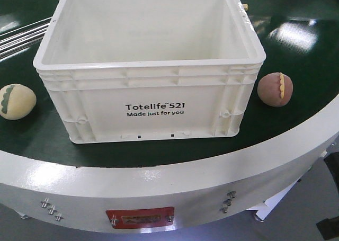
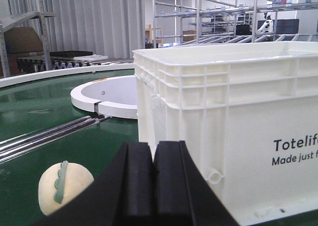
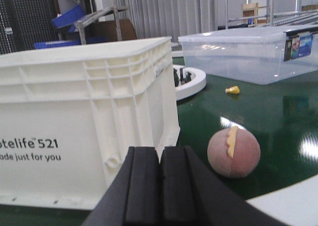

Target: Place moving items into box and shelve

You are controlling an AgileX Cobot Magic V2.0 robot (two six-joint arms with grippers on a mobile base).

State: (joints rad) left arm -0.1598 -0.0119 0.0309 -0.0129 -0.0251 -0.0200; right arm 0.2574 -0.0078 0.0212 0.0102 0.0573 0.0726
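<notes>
Exterior front-facing, box (image 1: 95,108) printed "Totelife 521 Made just for you", left pincer (image 2: 153,186) and right pincer (image 3: 160,191) closed, empty

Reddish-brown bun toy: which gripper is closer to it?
Right. The right gripper has the reddish-brown toy just ahead to its right; the left gripper is at the white crate's other end, by the cream-yellow toy.

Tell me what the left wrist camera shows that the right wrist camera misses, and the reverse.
Left wrist only: the cream-yellow toy, metal rails, and the left pincer, closed. Right wrist only: the reddish-brown toy, a clear lidded bin, a small yellow item, and the right pincer, closed. Both: the white crate on the green surface, each toy lying outside it.
</notes>
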